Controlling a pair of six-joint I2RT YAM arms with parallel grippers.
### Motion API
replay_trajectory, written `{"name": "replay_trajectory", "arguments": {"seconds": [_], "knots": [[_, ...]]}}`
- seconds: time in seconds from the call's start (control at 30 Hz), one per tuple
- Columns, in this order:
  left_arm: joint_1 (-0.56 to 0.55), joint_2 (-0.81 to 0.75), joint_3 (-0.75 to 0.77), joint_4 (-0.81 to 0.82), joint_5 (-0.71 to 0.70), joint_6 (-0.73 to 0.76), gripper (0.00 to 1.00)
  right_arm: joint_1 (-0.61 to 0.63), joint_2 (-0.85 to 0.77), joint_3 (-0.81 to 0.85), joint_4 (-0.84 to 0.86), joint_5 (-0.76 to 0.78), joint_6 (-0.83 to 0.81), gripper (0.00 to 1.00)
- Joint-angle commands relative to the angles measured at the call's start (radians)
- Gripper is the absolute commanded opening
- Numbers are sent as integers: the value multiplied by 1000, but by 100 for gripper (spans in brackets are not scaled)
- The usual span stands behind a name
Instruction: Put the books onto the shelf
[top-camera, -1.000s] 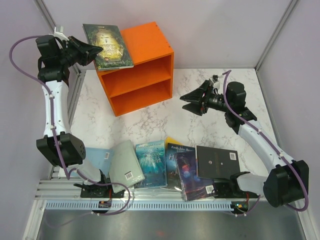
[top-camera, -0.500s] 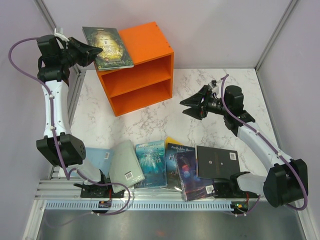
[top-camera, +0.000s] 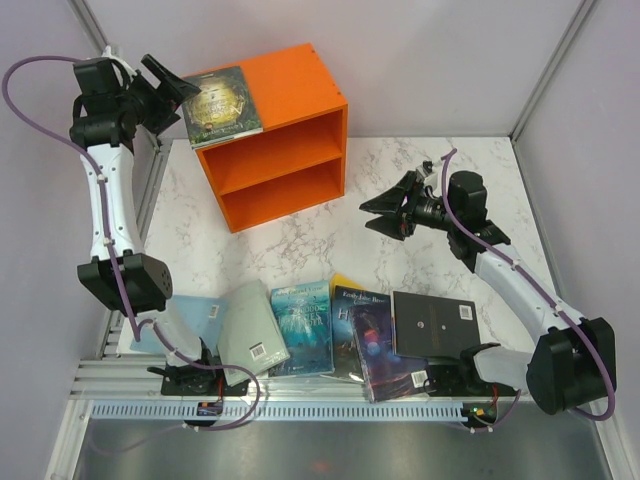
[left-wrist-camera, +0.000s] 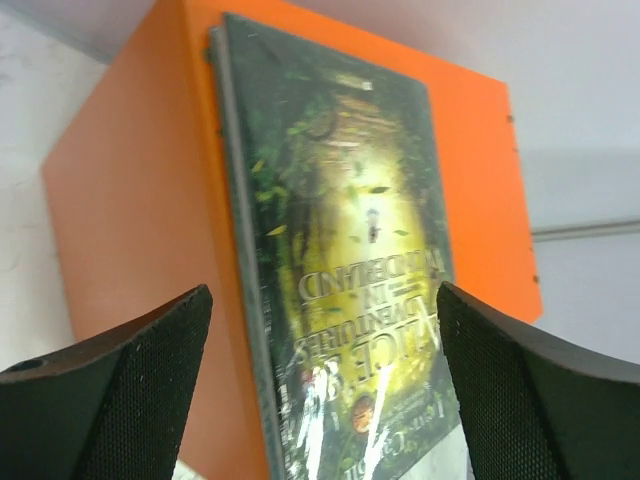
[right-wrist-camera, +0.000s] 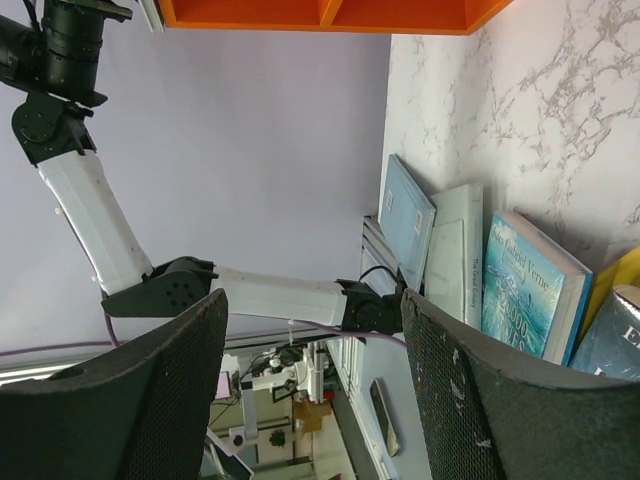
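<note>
Green book rests atop the shelf, left end effector wide open around it; next, the open, empty right end effector should fetch another.

text | green book: "Alice's Adventures in Wonderland", upside down | teal book: "Jules Verne"

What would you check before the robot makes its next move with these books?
1. Left gripper open around the green book: ok.
2. Green book lying on top of the orange shelf: ok.
3. Green book fully supported, no overhang: cannot tell.
4. Right gripper open and empty: ok.
5. Shelf compartments free: ok.
6. All books shelved: not ok; the teal book, the black book and others lie on the table.
</note>
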Motion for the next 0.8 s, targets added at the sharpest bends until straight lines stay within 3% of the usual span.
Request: {"name": "replay_trajectory", "arguments": {"seconds": [0.0, 0.2, 0.33, 0.57, 0.77], "knots": [[4, 30, 103, -239, -140, 131, 96, 0, -13, -4, -12, -5, -26, 74], [4, -86, 32, -344, -367, 176, 96, 10, -8, -1, -63, 5, -75, 74], [3, -213, -86, -344, -354, 177, 96, 80, 51, 132, -245, 49, -274, 74], [-14, -453, -422, -317, -309, 121, 96, 391, 312, 258, -248, 92, -331, 73], [-29, -620, -653, -313, -300, 108, 95, 536, 579, 394, -194, 62, -327, 73]]}}
